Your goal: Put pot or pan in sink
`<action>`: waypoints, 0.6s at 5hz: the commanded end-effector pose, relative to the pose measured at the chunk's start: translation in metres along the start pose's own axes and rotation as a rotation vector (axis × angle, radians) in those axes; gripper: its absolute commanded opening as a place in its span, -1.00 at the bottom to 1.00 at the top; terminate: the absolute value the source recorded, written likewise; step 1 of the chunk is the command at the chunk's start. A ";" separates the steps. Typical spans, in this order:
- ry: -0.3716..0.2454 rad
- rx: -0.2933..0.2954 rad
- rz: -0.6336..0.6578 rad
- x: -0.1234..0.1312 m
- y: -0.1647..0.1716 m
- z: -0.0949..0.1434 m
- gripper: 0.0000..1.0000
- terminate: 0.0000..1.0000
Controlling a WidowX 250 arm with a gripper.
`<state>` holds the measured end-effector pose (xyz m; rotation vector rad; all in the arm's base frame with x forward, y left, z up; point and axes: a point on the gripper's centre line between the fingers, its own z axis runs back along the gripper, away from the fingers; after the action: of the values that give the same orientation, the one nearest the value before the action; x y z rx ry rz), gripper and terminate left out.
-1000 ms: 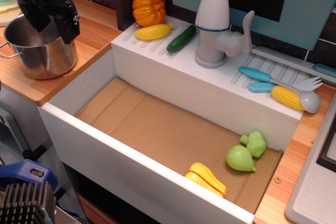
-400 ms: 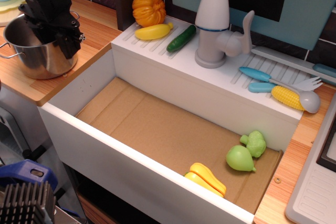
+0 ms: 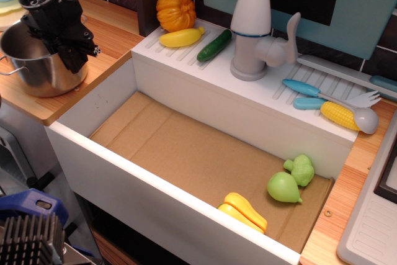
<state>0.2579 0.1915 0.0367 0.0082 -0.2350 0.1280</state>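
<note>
A: Where is the black pincer (image 3: 73, 59) just now?

B: Down at the near wall of the shiny stainless-steel cylindrical pot (image 3: 38, 66), over its rolled rim. Its bulk masks the fingertips, so I cannot tell whether they are spread or pinching the rim.

A: And the pot itself?

B: On the orange wooden counter (image 3: 105, 43), left of the large white rectangular sink (image 3: 155, 187), not yet in it.

A: How should the step go?

B: I'd want a firm bite on the rim, then a lift high enough to clear the sink's white left wall, and a set-down on the bare brown cardboard at the left end, well apart from the green pear (image 3: 283, 187) and yellow toy (image 3: 243, 211).

A: Anything unclear?

B: The pot's far side and part of the right handle are hidden behind the arm; the left loop handle (image 3: 11, 69) shows.
</note>
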 end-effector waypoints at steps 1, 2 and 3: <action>-0.050 0.058 0.024 0.006 -0.017 0.022 -1.00 -1.00; -0.036 0.044 0.038 0.013 -0.036 0.030 -1.00 -1.00; -0.045 0.055 0.044 0.020 -0.058 0.036 -1.00 -1.00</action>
<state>0.2762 0.1227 0.0619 0.0340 -0.2357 0.1867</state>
